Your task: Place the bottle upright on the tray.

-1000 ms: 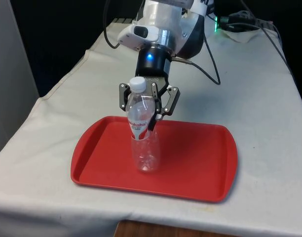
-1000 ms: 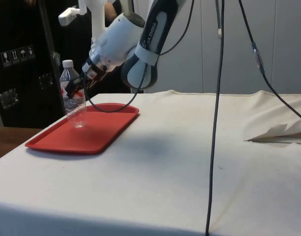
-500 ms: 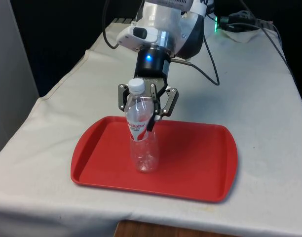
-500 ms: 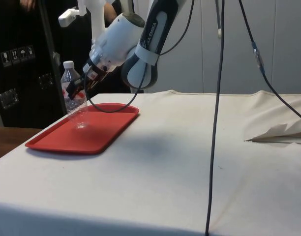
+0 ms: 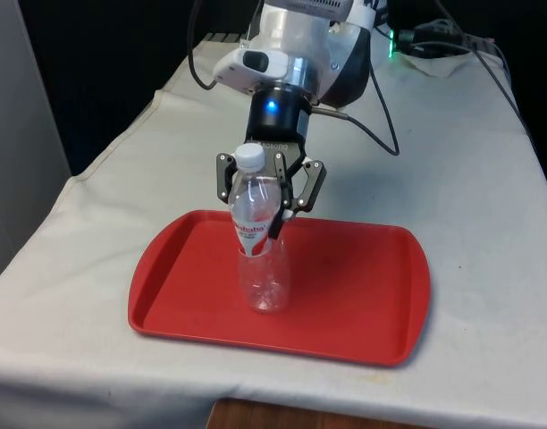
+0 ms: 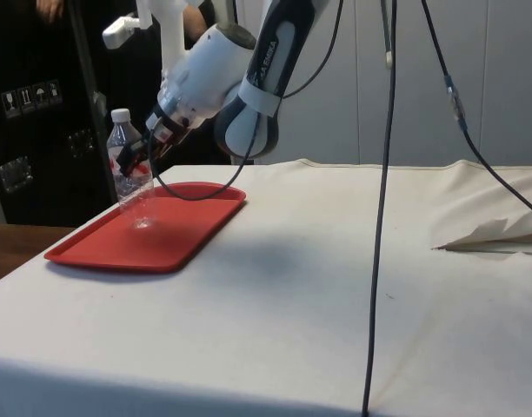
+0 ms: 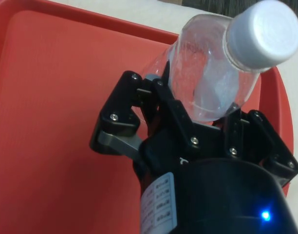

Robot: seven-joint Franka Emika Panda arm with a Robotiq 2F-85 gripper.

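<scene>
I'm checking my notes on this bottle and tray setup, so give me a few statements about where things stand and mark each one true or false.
1. The bottle stands upright on the red tray. True.
2. The bottle has no cap. False: a white cap is on it.
3. The claw is around the bottle's upper part. True.
4. The tray hangs half off the table. False: it lies fully on the white cloth.
5. The bottle is full of dark liquid. False: it is clear and looks empty, with a red and white label.
</scene>
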